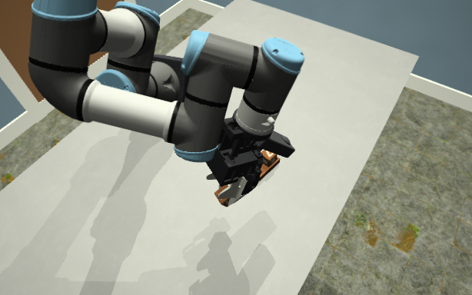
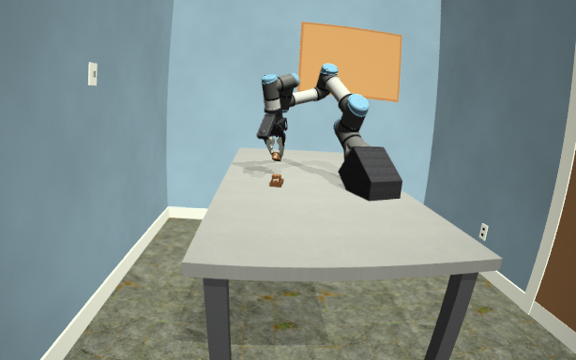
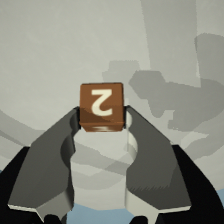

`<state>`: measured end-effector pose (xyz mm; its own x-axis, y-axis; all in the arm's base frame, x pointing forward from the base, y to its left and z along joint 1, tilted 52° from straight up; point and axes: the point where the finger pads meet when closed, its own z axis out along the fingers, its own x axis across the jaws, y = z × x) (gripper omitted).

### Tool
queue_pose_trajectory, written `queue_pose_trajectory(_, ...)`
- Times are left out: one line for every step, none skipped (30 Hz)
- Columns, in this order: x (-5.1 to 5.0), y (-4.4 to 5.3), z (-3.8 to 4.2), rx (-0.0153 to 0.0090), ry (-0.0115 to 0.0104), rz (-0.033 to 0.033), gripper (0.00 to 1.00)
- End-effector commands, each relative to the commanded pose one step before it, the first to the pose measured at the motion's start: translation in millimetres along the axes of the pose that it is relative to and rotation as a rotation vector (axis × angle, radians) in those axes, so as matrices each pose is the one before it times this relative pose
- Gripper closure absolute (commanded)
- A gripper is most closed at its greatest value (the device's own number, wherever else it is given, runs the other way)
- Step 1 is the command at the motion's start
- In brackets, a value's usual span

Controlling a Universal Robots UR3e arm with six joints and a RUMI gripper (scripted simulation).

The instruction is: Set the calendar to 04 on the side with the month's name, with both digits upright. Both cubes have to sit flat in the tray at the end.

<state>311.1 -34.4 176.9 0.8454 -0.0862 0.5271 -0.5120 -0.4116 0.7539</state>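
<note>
From the top, the gripper (image 1: 235,192) hung under the bent arm (image 1: 131,109), over the pale table (image 1: 338,115). A brown bit of the tray (image 1: 271,161) peeked out from under it, and most of the tray was hidden.

From the side, the gripper (image 2: 276,151) was up in the air with a brown cube (image 2: 277,157) pinched at its tip. The tray (image 2: 277,181) sat on the table (image 2: 328,234) below, well apart from that cube. It maybe had the other cube in it, but it was too small to be sure.

In the wrist view, the gripper (image 3: 102,117) squeezed the cube (image 3: 101,106) on both sides. The white 2 on its face looked upside down.
</note>
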Motion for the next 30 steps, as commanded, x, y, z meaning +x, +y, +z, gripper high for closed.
queue_pose_trajectory(2.14, -2.677, -0.799, 0.06436, 0.01596, -0.00807, 0.89)
queue_pose_trajectory(0.18, 0.138, -0.12, 0.00474, 0.0016, -0.00021, 0.89)
queue_pose_trajectory(0.17, 0.134, -0.115, 0.00435, 0.00154, -0.0002, 0.89)
queue_pose_trajectory(0.16, 0.128, -0.11, 0.00396, 0.00147, -0.00018, 0.89)
queue_pose_trajectory(0.15, 0.12, -0.103, 0.00356, 0.00137, -0.00017, 0.89)
queue_pose_trajectory(0.14, 0.111, -0.094, 0.00317, 0.00126, -0.00016, 0.89)
queue_pose_trajectory(0.13, 0.1, -0.085, 0.00278, 0.00114, -0.00014, 0.89)
queue_pose_trajectory(0.11, 0.089, -0.076, 0.00241, 0.00101, -0.00012, 0.89)
queue_pose_trajectory(0.1, 0.078, -0.066, 0.00204, 0.00087, -0.00011, 0.89)
queue_pose_trajectory(0.08, 0.066, -0.055, 0.00169, 0.00074, -0.00009, 0.89)
queue_pose_trajectory(0.07, 0.054, -0.045, 0.00137, 0.0006, -0.00007, 0.89)
queue_pose_trajectory(0.05, 0.042, -0.036, 0.00106, 0.00047, -0.00006, 0.89)
queue_pose_trajectory(0.0, 0.0, 0.0, 0.0, 0.0, 0.0, 0.89)
queue_pose_trajectory(0.0, 0.0, 0.0, 0.0, 0.0, 0.0, 0.89)
queue_pose_trajectory(0.04, 0.032, -0.027, 0.00079, 0.00035, -0.00004, 0.89)
queue_pose_trajectory(0.03, 0.022, -0.019, 0.00055, 0.00025, -0.00003, 0.89)
queue_pose_trajectory(0.02, 0.014, -0.012, 0.00034, 0.00016, -0.00002, 0.89)
queue_pose_trajectory(0.01, 0.007, -0.006, 0.00018, 0.00008, -0.00001, 0.89)
queue_pose_trajectory(0.0, 0.0, -0.007, 0.00008, 0.00004, -0.00001, 0.89)
queue_pose_trajectory(0.0, -0.023, -0.037, 0.00008, 0.0001, -0.00006, 0.89)
queue_pose_trajectory(0.0, -0.018, -0.028, 0.00009, 0.00006, -0.00005, 0.89)
queue_pose_trajectory(-0.02, -0.001, 0.0, 0.00026, -0.00009, -0.00001, 0.89)
queue_pose_trajectory(-0.06, 0.027, 0.047, 0.00057, -0.00037, 0.00004, 0.89)
queue_pose_trajectory(-0.1, 0.064, 0.107, 0.00101, -0.00073, 0.00012, 0.89)
queue_pose_trajectory(-0.16, 0.069, 0.121, 0.00168, -0.00101, 0.00011, 0.89)
queue_pose_trajectory(-0.22, 0.072, 0.132, 0.00245, -0.00131, 0.00009, 0.89)
queue_pose_trajectory(-0.28, 0.092, 0.17, 0.00324, -0.00169, 0.00011, 0.89)
queue_pose_trajectory(-0.34, 0.111, 0.207, 0.00409, -0.00206, 0.00014, 0.89)
queue_pose_trajectory(-0.39, 0.126, 0.239, 0.00497, -0.0024, 0.00016, 0.89)
queue_pose_trajectory(0.0, 0.0, 0.0, 0.0, 0.0, 0.0, 0.89)
